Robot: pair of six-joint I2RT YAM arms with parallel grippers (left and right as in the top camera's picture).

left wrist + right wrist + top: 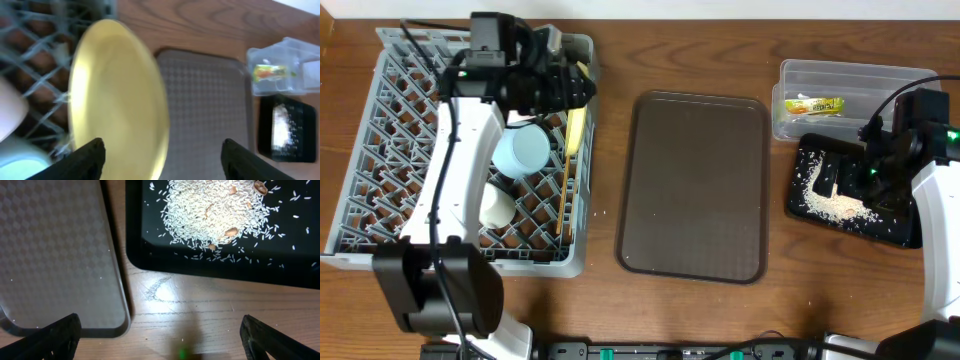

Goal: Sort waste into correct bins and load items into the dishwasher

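Left gripper (160, 155) released around yellow plate (117, 100) in rack (390, 120); right gripper (160, 335) released

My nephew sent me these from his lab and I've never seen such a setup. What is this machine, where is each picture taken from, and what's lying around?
It is two robot arms at a wooden table. One picture looks down from above; the other two come from cameras on each wrist, so the dark tips at the bottom are that arm's own claw.

The left claw is open over a yellow plate standing on edge in the grey dish rack, which also holds a blue cup and a white cup.

The right claw is open and empty above the table's edge beside the black tray of rice. A brown tray lies in the middle; a snack wrapper sits in the clear tub.
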